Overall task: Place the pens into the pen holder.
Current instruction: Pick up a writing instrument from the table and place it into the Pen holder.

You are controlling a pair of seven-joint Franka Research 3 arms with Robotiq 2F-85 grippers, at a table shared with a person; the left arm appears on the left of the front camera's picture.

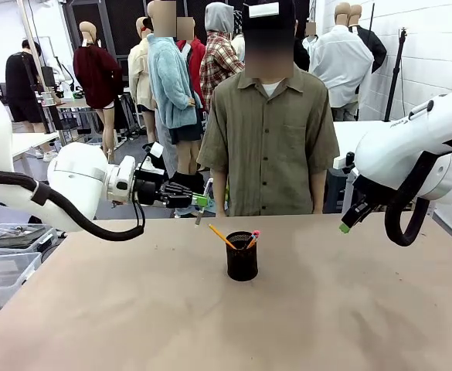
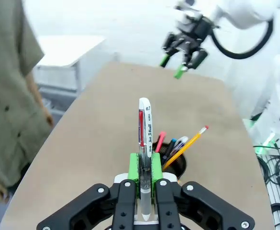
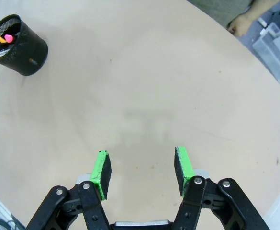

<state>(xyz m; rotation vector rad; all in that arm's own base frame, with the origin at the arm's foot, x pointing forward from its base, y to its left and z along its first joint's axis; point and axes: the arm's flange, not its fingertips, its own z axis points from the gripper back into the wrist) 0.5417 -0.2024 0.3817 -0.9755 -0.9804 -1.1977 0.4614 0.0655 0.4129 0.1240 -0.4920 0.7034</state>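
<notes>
The left gripper [image 1: 197,202] hangs left of the pen holder [image 1: 242,256] and above its rim, fingers clamped on one white-silver pen [image 2: 144,139]. That pen looks to be the last one, so the step in hand is carrying it over; next it must be brought above the holder's mouth, tipped down and let go. Inside the holder I count one orange pencil [image 2: 185,148] and what look like three pens. Right of the holder, the right gripper [image 3: 142,172] hovers with its fingers apart, holding nothing.
</notes>
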